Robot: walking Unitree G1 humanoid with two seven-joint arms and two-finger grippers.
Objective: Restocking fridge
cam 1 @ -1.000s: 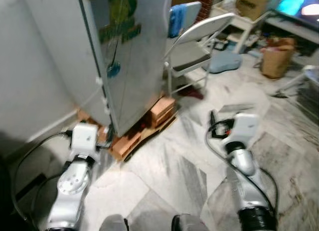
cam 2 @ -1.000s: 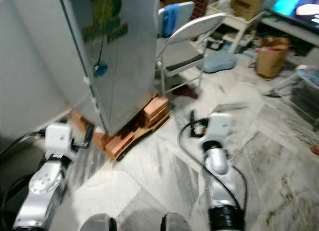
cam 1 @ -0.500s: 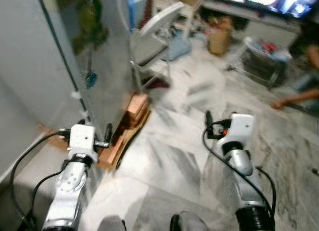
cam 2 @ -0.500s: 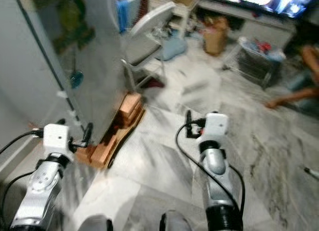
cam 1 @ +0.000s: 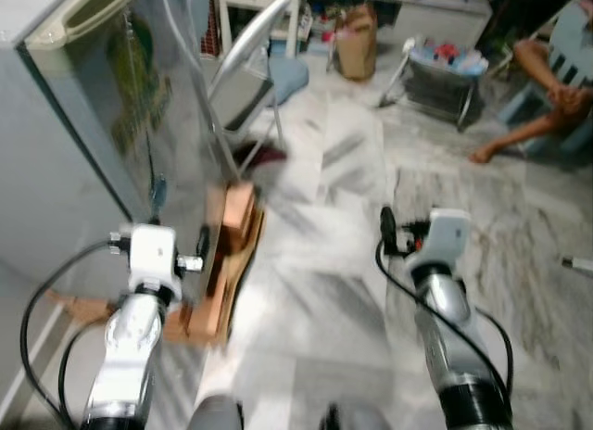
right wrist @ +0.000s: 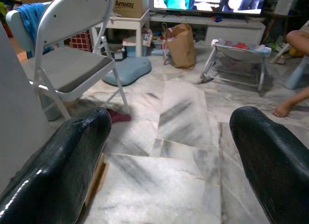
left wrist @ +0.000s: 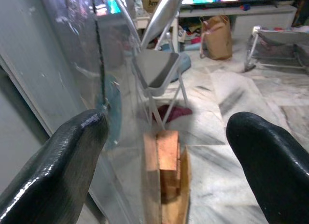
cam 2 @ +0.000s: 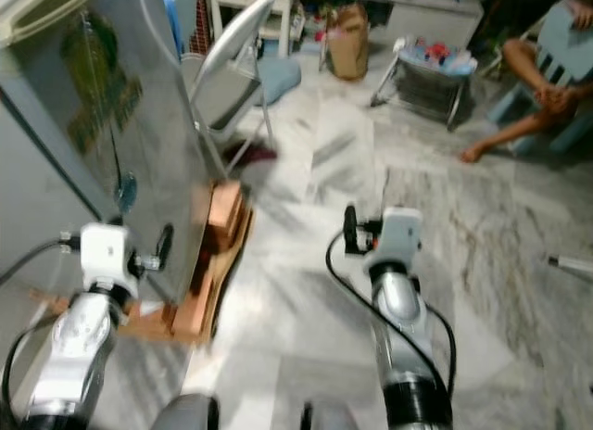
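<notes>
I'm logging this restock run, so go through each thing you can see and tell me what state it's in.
fridge: door shut, standing on wooden blocks.
folding chair: unfolded, upright, seat bare.
brown paper bag: upright on the floor.
television: switched on.
left gripper: open, holding nothing, beside the fridge.
right gripper: open, holding nothing, over the marble floor.
person: seated, barefoot.

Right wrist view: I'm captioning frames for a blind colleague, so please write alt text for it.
The right gripper is open and empty, its black fingers framing a marble floor. Beyond stand a grey folding chair, a brown paper bag and a television; a person's bare foot shows nearby.
</notes>
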